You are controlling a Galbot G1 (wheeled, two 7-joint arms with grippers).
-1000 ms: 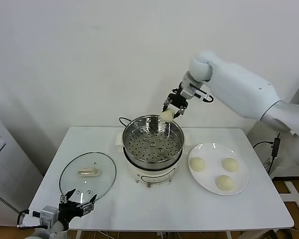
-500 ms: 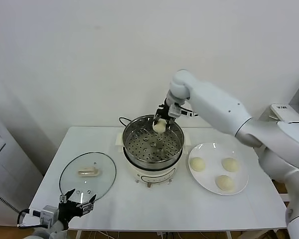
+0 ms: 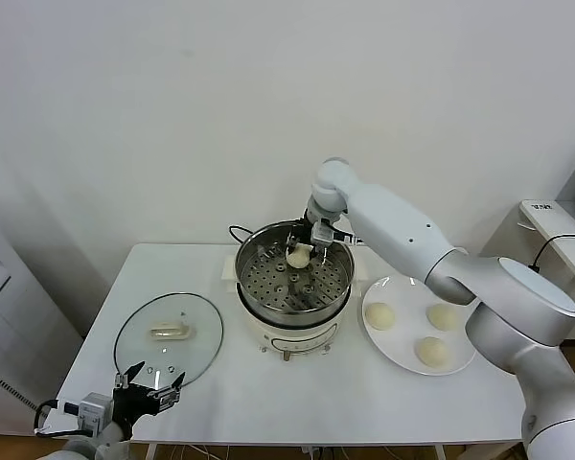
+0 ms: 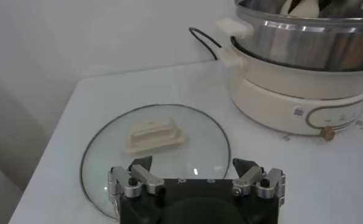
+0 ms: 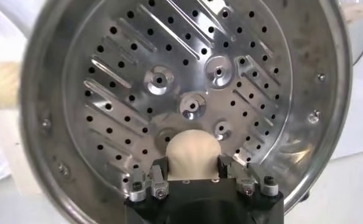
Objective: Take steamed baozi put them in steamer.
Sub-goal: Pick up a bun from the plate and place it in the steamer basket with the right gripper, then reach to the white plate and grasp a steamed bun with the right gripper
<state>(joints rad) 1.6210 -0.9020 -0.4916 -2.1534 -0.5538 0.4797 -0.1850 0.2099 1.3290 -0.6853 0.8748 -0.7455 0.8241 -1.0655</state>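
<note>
Item: right claw (image 3: 300, 251) clenched on one baozi (image 5: 192, 150) just inside the steamer (image 3: 337, 251) near its far wall; I'd lower it to the perforated floor before releasing; left claw (image 4: 197, 181) released, parked by the table edge.

Plain white wall (image 3: 172, 115) across the whole back of the scene, bare and evenly lit, meeting the far edge of a white rectangular desk (image 3: 268, 402). Smooth, matte desk top with rounded corners, faintly reflective in the left wrist view (image 4: 139, 85). To the left, a pale grey cabinet (image 3: 10, 316) with a small recessed handle, standing just beside the desk's left edge. To the right, part of a white shelf or counter (image 3: 556, 225) with a dark cable (image 3: 527, 278) hanging below it. Brown wooden floor (image 3: 556, 364) glimpsed under the right side. Soft, diffuse light, only weak shadows.
</note>
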